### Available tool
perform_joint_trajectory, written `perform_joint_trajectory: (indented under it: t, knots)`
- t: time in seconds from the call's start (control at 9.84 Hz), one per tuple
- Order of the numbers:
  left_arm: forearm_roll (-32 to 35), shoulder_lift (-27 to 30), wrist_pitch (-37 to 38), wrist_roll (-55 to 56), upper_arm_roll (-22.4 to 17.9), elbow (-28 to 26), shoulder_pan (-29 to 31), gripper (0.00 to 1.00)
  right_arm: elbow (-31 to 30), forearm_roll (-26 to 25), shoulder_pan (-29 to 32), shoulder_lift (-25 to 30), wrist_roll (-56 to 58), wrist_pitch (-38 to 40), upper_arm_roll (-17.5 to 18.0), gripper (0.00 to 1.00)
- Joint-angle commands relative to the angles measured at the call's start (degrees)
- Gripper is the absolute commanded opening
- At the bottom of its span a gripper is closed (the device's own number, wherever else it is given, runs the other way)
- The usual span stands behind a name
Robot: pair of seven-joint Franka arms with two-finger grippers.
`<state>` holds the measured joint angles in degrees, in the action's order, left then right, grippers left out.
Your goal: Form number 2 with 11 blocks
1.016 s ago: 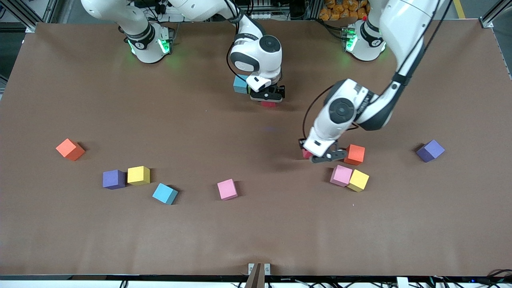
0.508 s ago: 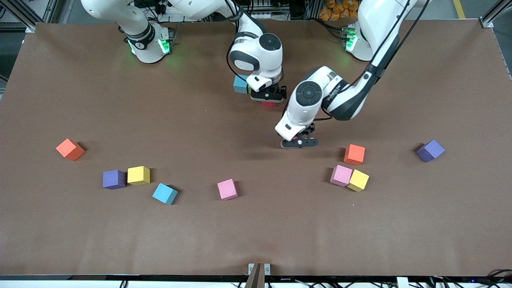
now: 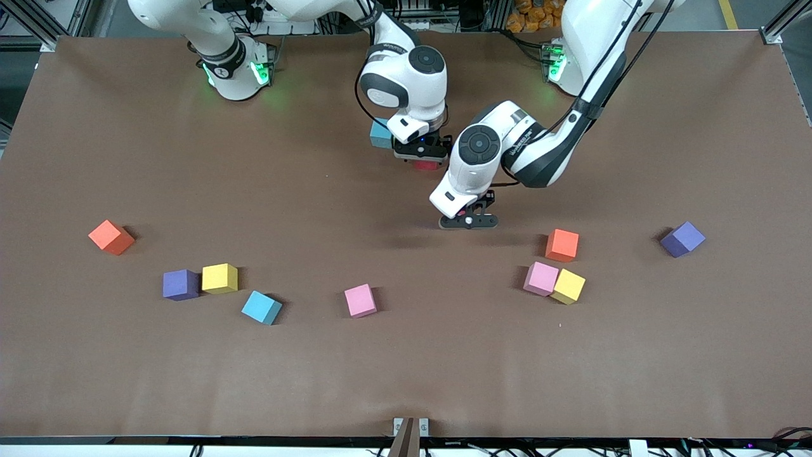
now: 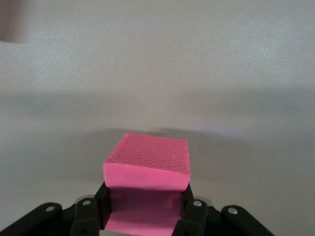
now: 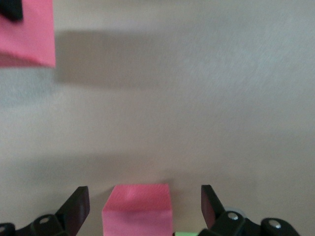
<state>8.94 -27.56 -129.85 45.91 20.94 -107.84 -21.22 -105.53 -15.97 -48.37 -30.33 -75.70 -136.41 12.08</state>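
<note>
Left jaws clamped on a pink cube; right jaws wide apart, holding nothing.

Front view: left gripper [image 3: 468,220] is up over bare table [image 3: 406,368] mid-table, cube mostly hidden under the hand. Right gripper [image 3: 421,151] sits low over a red cube [image 3: 426,165], with a light blue cube [image 3: 380,134] just beside it toward the right arm's end. That is all I can see of the 2 so far. Loose cubes nearer the camera: orange [image 3: 562,245], pink [image 3: 541,278] touching yellow [image 3: 568,286], another pink [image 3: 360,300], light blue [image 3: 261,308], yellow [image 3: 220,278] against a purple [image 3: 180,284], orange-red [image 3: 111,237] toward the right arm's end, second purple [image 3: 682,239] toward the left arm's end.

Left wrist view: held pink cube [image 4: 147,169] pinched between the fingers [image 4: 193,209], clear of the table.

Right wrist view: fingers [image 5: 78,204] stand on either side of the cube below [image 5: 138,209], not touching it; green sliver [image 5: 183,234] beside it. Left arm's held cube [image 5: 27,34] shows at the frame corner.
</note>
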Motion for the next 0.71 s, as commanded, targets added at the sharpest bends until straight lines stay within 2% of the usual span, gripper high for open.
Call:
perform_joint_trajectory:
  t: [0.0, 0.3, 0.61]
  knots:
    - [0.2, -0.48, 1.44, -0.47, -0.72, 1.32, -0.84, 0.27, -0.81, -0.56, 3.96, 2.72, 7.72, 2.28, 0.67, 1.0]
    - [0.2, -0.56, 1.35, -0.29, -0.72, 1.32, -0.84, 0.27, -0.81, -0.56, 9.76, 3.87, 21.33, 2.73, 0.58, 1.0]
    - [0.2, -0.74, 1.44, 0.84, -0.72, 0.71, -2.33, 0.27, -0.38, -0.56, 18.98, 4.22, 40.05, 2.82, 0.67, 1.0]
